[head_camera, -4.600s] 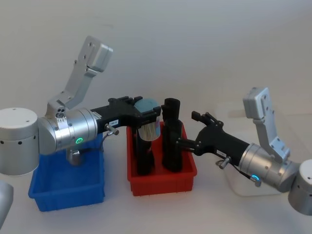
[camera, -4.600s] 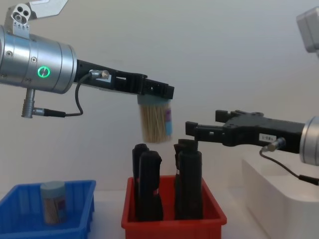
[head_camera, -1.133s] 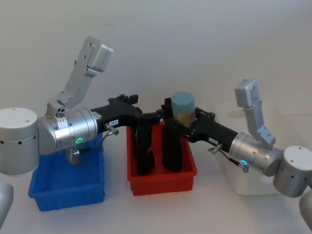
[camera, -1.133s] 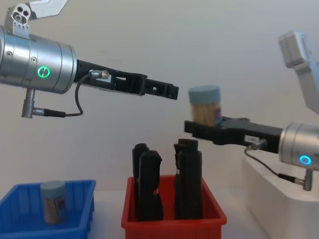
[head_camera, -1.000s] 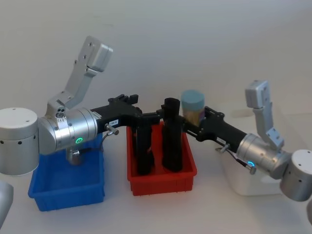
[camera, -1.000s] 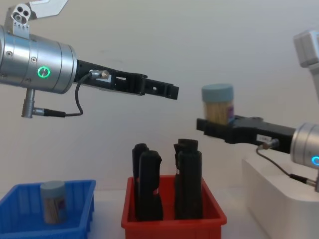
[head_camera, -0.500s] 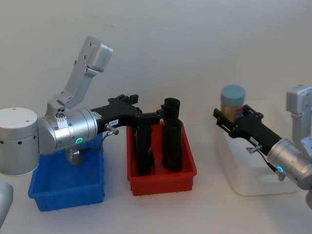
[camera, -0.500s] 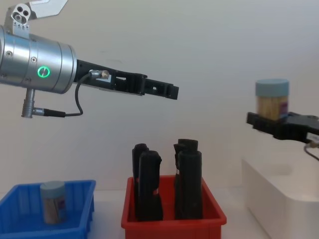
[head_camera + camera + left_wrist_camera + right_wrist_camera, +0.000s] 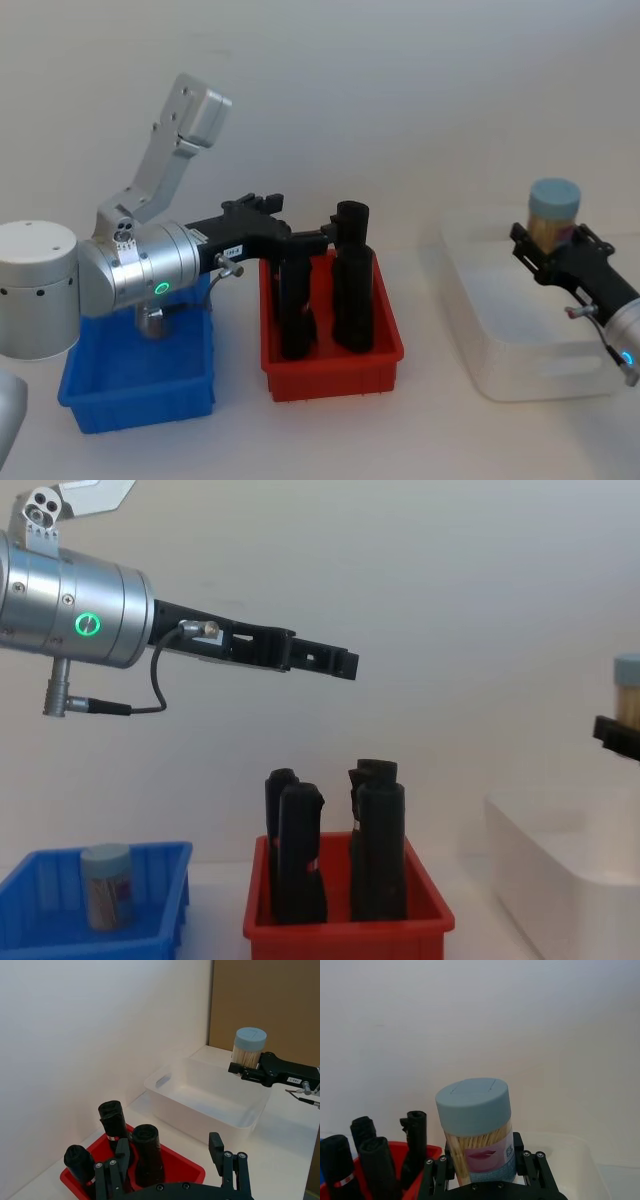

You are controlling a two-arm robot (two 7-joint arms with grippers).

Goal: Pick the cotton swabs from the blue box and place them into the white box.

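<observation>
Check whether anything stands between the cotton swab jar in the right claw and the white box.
Nothing visible does. The right claw holds the cotton swab jar upright above the right side of the white box, which is open-topped. The left claw is well away, open above the red bin.

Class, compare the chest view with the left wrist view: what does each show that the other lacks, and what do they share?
Chest view, not wrist: the blue box with a second jar of cotton swabs standing in it. Left wrist view, not chest: the inner floor of the white box, and the right gripper shut on the whole held jar. Shared: the open left gripper, the red bin of black cylinders, the white box; the chest view catches just the held jar's edge.
</observation>
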